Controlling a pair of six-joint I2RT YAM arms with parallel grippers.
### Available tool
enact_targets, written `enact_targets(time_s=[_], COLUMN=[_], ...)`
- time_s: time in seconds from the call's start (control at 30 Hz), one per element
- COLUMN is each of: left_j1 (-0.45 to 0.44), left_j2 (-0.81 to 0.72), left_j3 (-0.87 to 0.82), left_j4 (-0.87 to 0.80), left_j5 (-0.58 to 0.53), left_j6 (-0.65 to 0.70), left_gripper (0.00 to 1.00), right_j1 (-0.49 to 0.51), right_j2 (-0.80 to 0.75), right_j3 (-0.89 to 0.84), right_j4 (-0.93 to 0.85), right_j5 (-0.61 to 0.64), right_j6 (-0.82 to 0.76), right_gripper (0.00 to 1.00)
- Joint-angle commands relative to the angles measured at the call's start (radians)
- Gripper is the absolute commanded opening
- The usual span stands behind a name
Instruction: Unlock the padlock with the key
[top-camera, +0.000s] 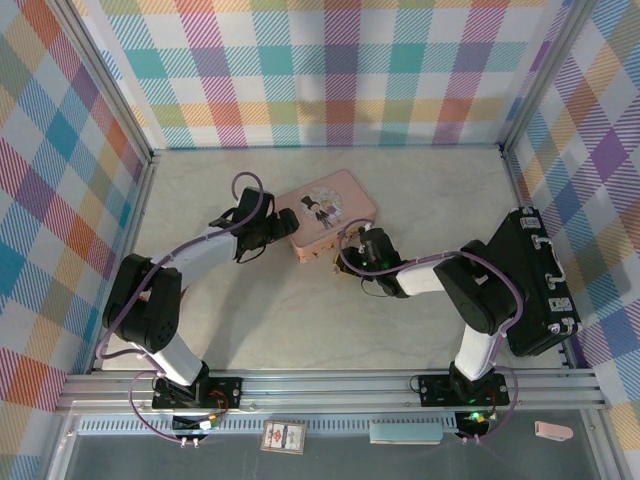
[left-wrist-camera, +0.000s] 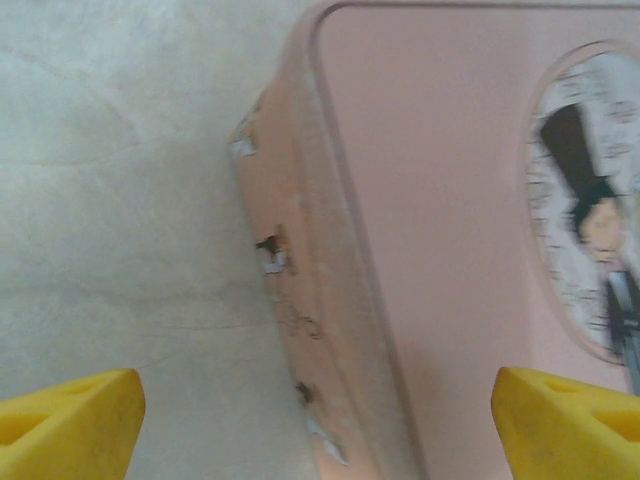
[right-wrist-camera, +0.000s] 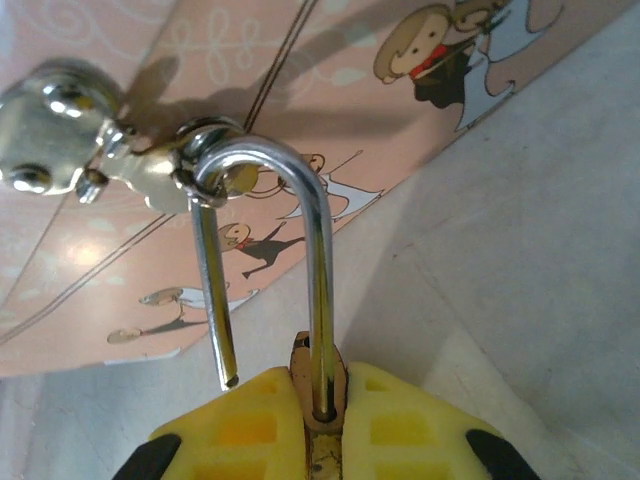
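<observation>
A pink tin (top-camera: 325, 222) carries small cartoon figures. The padlock (right-wrist-camera: 322, 300) is brass-yellow with a silvery shackle (right-wrist-camera: 262, 150). Pastel plaid covers the walls (top-camera: 340, 70).

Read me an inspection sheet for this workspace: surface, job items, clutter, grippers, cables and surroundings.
Surface: pale marbled table, no spills seen.
Job's things: padlock has its shackle open, one leg free, hooked through the clasp of the pink tin; key not made out.
Clutter: black case at right; card box on the near rail.
Grippers: left gripper jaws open, astride the tin's edge; right gripper jaws shut on the padlock.
Cables: purple cables run along both arms, no snag seen.
Surroundings: plaid walls, aluminium frame.
</observation>
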Motion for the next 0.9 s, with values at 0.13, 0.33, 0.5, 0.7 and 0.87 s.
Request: enact_targets(time_s=[0.13, 0.33, 0.5, 0.7, 0.87], left_j1=[0.008, 0.009, 0.004, -0.006, -0.013], left_j2=[0.041, 0.04, 0.034, 0.053, 0.051], left_j3=[-0.009, -0.048, -0.087, -0.105, -0.11], left_j4=[-0.004, -0.001, 0.021, 0.028, 0.031], left_j5=[-0.003, -0.013, -0.01, -0.016, -0.016], left_j6=[-0.067, -0.07, -0.08, -0.084, -0.087], left_gripper=[0.88, 0.86, 0.85, 0.85, 0.85], right_j1=[-0.006, -0.01, -0.019, -0.023, -0.026], right_j2=[-0.026, -0.038, -0.041, -0.048, -0.046], right_j3=[0.021, 0.052, 0.07, 0.082, 0.113], right_j4=[0.002, -0.05, -0.053, -0.033, -0.048], right_j5=[0.061, 0.088, 0.109, 0.129, 0.129], right_j6=[0.12, 0.161, 0.238, 0.323, 0.362], right_gripper=[0.0, 0.0, 0.0, 0.0, 0.0])
